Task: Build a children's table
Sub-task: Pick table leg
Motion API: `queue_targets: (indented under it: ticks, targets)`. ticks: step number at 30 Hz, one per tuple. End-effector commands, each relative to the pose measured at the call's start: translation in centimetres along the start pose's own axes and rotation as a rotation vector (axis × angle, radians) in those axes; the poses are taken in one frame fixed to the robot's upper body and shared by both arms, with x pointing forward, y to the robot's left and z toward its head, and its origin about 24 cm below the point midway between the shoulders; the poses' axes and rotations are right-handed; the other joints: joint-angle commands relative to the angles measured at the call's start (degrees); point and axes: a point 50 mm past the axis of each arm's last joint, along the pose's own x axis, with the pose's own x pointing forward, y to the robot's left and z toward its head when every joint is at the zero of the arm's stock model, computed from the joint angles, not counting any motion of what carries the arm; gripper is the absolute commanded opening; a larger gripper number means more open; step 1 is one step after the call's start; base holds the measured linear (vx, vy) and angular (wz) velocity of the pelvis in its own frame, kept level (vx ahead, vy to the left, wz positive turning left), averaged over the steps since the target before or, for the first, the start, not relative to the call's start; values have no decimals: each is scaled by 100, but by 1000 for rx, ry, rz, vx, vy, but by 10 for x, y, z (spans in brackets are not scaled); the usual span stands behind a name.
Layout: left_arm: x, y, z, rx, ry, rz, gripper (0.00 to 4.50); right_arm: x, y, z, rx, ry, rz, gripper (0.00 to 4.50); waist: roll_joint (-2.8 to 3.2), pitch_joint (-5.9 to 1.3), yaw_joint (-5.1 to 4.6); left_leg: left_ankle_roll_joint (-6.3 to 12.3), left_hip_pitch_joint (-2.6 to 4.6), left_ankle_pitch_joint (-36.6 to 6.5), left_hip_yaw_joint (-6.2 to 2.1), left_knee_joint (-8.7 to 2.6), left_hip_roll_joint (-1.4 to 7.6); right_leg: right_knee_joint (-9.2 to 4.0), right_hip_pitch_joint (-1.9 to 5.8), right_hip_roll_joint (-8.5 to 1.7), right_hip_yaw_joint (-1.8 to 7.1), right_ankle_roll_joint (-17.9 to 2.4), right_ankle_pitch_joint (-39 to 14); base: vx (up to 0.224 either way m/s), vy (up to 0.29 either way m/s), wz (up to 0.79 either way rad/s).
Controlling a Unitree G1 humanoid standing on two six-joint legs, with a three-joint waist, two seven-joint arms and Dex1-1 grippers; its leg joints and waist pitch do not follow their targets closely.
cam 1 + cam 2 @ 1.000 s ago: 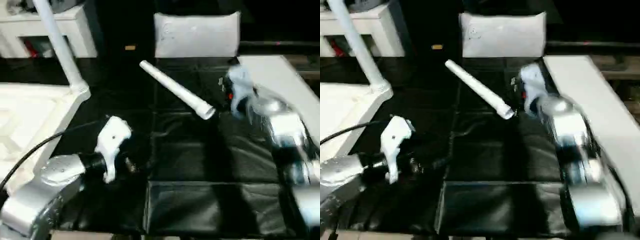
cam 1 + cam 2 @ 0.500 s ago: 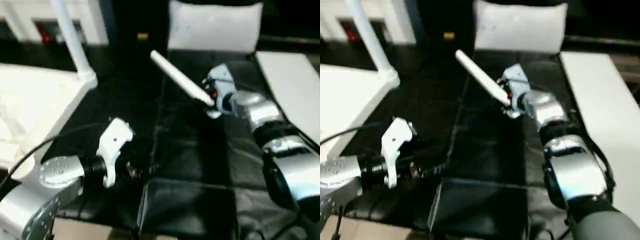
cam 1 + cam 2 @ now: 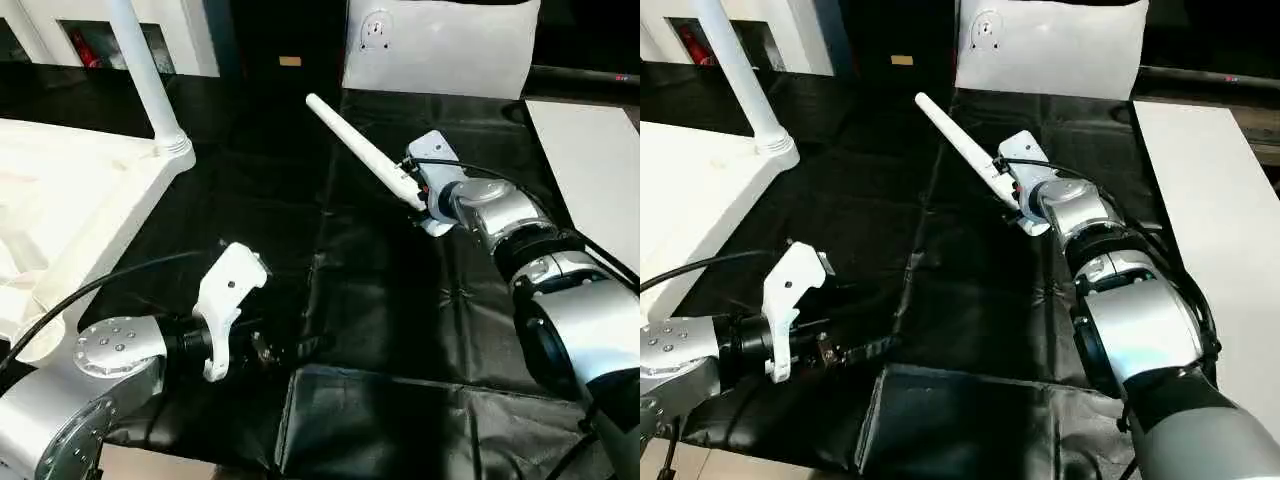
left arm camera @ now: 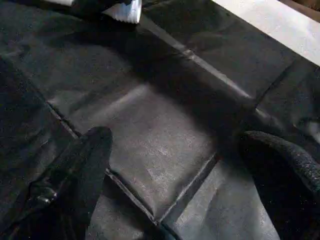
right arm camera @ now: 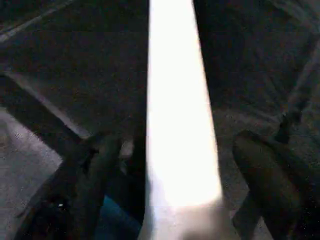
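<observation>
One black mat covering floor; white cabinet behind.

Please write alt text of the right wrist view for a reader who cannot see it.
A white table leg runs lengthwise between the right gripper's two black fingers, which stand apart on either side of it. Under it lies a black mat.

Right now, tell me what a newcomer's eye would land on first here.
A loose white leg lies slantwise on the black mat, with the right gripper at its wide end, fingers either side. At the far left, the white tabletop lies underside up with one leg standing in its corner socket.
</observation>
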Motion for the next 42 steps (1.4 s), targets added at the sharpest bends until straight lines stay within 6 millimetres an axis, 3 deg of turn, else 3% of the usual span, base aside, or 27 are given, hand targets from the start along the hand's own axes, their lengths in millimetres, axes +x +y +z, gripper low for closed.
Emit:
queue_targets:
  ticks: [1,2,15,23,24,28,37,39,42]
  targets:
    - [-2,-4,2,13,4,-22,450,-2,-4,1,3,23,4,371,10,-475,3,448,15,-919,-20,-359,242,-486,446,-457,378,-1170,-1777,0,0,0]
    - [-2,-4,3,15,10,-37,450,-4,-5,0,-14,50,33,361,40,-481,14,437,21,-946,-23,-352,241,-480,443,-459,378,-1174,-1798,0,0,0]
    - [2,3,8,21,-16,-26,450,-14,-11,1,-119,200,165,264,41,-546,32,498,-8,-724,-24,-311,258,-439,485,-454,371,-1325,-1472,0,0,0]
    - [7,10,12,34,-58,38,450,-16,-13,1,-130,189,180,261,29,-576,37,531,-7,-616,-18,-288,258,-435,497,-456,369,-1334,-1395,0,0,0]
    - [8,10,12,32,-61,40,450,-16,-14,0,-129,189,184,261,63,-578,42,524,-5,-617,-24,-287,260,-425,496,-455,366,-1341,-1387,0,0,0]
    - [10,12,12,41,-63,40,450,-17,-15,-2,-116,188,193,261,59,-591,39,547,-4,-628,-21,-277,260,-426,494,-443,358,-1371,-1310,0,0,0]
    - [15,24,14,23,-150,187,450,-21,-21,5,148,-2,204,261,-4,-606,40,514,-1,-695,-11,-252,253,-456,497,-449,359,-1238,-1581,0,0,0]
    - [15,25,14,12,-159,210,450,-21,-23,7,183,-31,199,261,-16,-610,39,488,-7,-690,-15,-247,246,-453,499,-447,350,-1168,-1687,0,0,0]
    - [18,34,11,-6,-209,356,450,-26,-24,23,384,-257,212,260,-32,-592,53,537,-14,-627,-5,-258,227,-506,500,-413,341,-889,-1776,0,0,0]
